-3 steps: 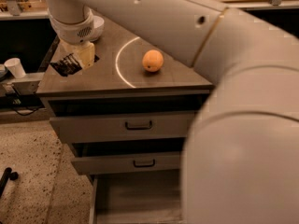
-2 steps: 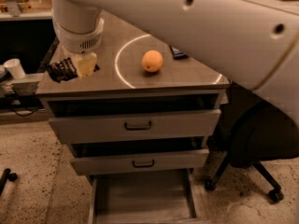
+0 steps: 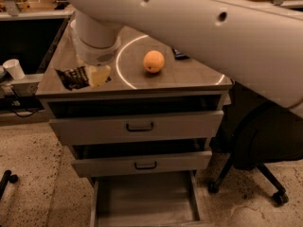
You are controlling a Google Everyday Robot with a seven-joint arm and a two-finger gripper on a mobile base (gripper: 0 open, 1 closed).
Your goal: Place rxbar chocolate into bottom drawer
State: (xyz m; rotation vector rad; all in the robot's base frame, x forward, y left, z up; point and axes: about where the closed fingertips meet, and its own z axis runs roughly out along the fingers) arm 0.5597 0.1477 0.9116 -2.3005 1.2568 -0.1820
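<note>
The rxbar chocolate (image 3: 71,77), a black wrapper with pale lettering, sticks out to the left of my gripper (image 3: 96,75) over the front left corner of the cabinet top. The gripper hangs under the wide white wrist and looks shut on the bar's right end. The bottom drawer (image 3: 144,198) is pulled out below, a shallow grey tray with a bare floor. It lies below and to the right of the gripper. My white arm crosses the top of the view and hides the back of the cabinet top.
An orange (image 3: 154,61) sits mid-top, with a small dark blue packet (image 3: 180,55) to the right of it. The two upper drawers (image 3: 137,126) with black handles are slightly open. A black office chair (image 3: 265,148) stands at the right. A white cup (image 3: 14,69) stands at the left.
The arm has shifted, and now covers the top instead of the right side. The gripper with the bar has moved slightly toward the cabinet's front edge.
</note>
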